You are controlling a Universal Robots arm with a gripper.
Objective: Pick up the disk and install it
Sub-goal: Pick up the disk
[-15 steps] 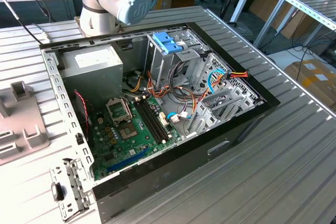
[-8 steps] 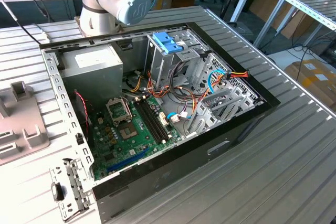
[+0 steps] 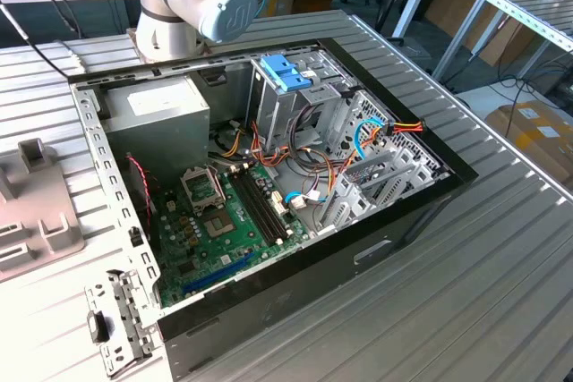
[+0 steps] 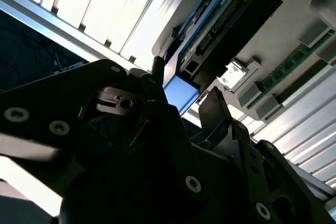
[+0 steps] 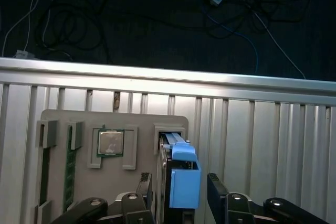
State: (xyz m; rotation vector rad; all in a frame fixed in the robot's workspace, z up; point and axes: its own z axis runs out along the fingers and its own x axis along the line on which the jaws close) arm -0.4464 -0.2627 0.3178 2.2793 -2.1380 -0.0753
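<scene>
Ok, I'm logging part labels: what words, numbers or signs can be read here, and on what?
Nothing legible.
White label on the grey metal power-supply box: too small.
Print on the green motherboard: too small.
Top of the square silver processor chip: blurred.
White labels on the brown cardboard box: too small.
On the black disk with blue plastic trim: no print shows.

The ribbed metal table [image 3: 501,257] carries an open computer case [image 3: 295,303] and, beside it, a grey parts holder [image 3: 31,221].

Open computer case [image 3: 295,303] (green motherboard [image 3: 215,232] inside) on ribbed table [image 3: 501,292].
</scene>
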